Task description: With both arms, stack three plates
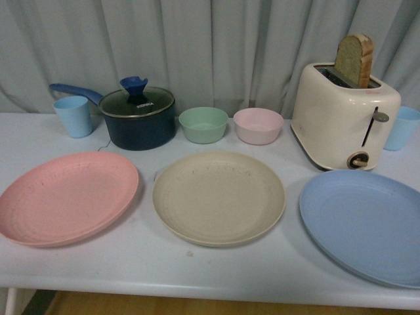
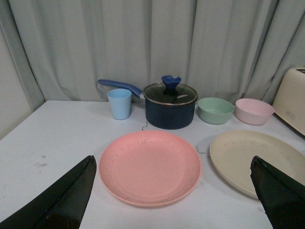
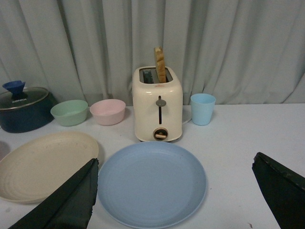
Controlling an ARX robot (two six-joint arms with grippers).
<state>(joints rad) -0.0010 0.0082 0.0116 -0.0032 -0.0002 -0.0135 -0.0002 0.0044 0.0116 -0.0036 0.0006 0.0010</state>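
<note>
Since all three plates lie flat on the table (image 1: pixel 216 272), in a row along its front edge and apart from one another, we judge the rims to be the only place to take hold. The blue plate (image 1: pixel 364 223) sits toward the front right corner and runs past the frame. The cream plate (image 1: pixel 218 197) is at the middle of the front edge, and the pink plate (image 1: pixel 69 197) is toward the front left corner. We take them for light, stiff ware, matte and so not very slippery, and unlikely to chip from a gentle set-down. Being shallow, each shows little lip above the table, so a finger would have to slide under the near rim. The left gripper (image 2: pixel 172 161) is spread wide and holds nothing. The pink plate lies ahead of it between its fingers (image 2: pixel 62 200), seemingly untouched, with the cream plate just beside one finger. The right gripper (image 3: pixel 175 160) is likewise wide and empty, with the blue plate centred ahead between its fingers.
</note>
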